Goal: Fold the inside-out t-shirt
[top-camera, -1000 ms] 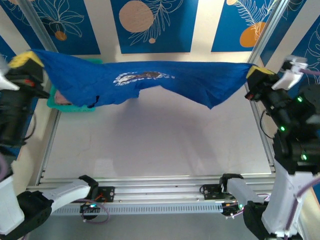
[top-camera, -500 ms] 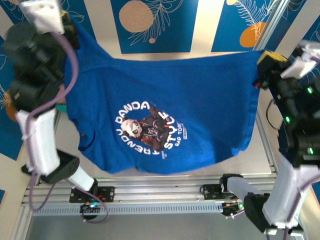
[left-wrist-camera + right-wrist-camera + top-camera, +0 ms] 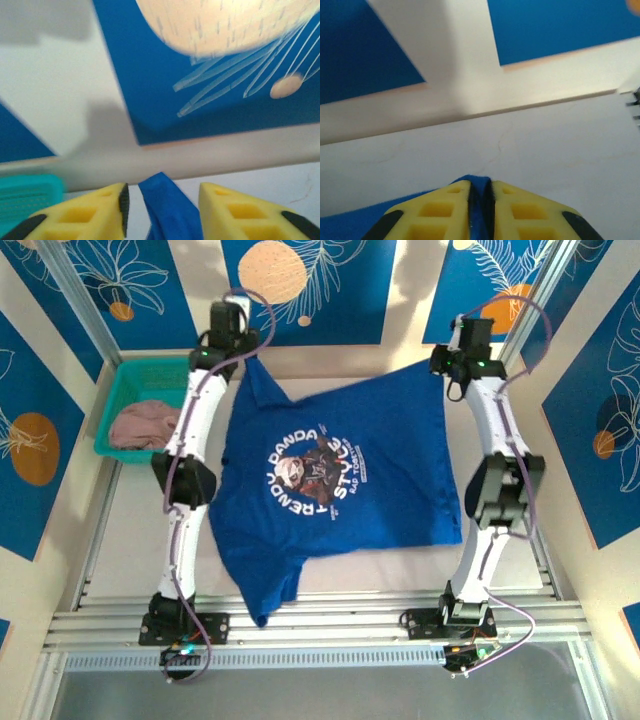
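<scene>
The royal-blue t-shirt (image 3: pixel 390 440) lies with its near part on the white table and its far edge still in the air, its panda print facing up, one corner trailing toward the near left. Both arms reach to the far edge. My left gripper (image 3: pixel 243 352) is over the shirt's far left corner. In the left wrist view its yellow fingers (image 3: pixel 95 215) stand apart, and a loose fold of the blue cloth (image 3: pixel 170 210) rises between them without being pinched. My right gripper (image 3: pixel 450 365) is at the far right corner. In the right wrist view the right gripper (image 3: pixel 480 192) is shut on a thin edge of the blue cloth (image 3: pixel 479 210).
A teal basket (image 3: pixel 150 368) with a dusty-pink garment (image 3: pixel 140 425) sits at the far left, just beside the left arm. The back wall with blue panels stands close behind both grippers. Aluminium rails (image 3: pixel 320 618) run along the near edge.
The shirt hung stretched in the air between the raised arms; its near part now lies on the table, with its far edge still in the air. Both arms swung down to the far edge, and the left gripper's fingers have parted.
</scene>
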Robot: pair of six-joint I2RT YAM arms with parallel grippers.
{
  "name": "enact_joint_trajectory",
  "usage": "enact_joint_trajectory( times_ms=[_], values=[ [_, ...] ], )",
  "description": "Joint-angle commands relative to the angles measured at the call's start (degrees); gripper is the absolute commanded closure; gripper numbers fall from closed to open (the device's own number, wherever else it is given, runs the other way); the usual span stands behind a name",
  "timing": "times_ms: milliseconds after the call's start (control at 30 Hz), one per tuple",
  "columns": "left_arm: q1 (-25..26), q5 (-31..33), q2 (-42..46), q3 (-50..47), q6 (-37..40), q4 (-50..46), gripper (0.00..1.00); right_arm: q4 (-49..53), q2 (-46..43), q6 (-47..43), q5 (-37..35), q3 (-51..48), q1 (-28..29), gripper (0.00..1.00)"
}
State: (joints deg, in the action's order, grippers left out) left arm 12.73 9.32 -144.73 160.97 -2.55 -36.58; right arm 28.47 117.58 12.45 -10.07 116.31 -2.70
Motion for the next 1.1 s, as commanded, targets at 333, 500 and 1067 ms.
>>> enact_joint_trajectory(
  times_ms=[333,500,1067],
  values=[
    [-0.5,-18.5,30.5,-47.3,-16.6,5.5,0.29,2.6,-22.7,9.6,13.5,-36.1,4.0,0.62],
    [2.6,-20.9,48.7,-81.0,-22.3,18.0,0.27,5.2,-36.1,15.0,10.6,-55.9,4.0,0.59],
    [9.0,-22.3,43.7,-98.0,-26.1,30.3,0.27,16.2,-46.0,21.4,-0.3,-74.0,-7.8,0.51]
  ],
)
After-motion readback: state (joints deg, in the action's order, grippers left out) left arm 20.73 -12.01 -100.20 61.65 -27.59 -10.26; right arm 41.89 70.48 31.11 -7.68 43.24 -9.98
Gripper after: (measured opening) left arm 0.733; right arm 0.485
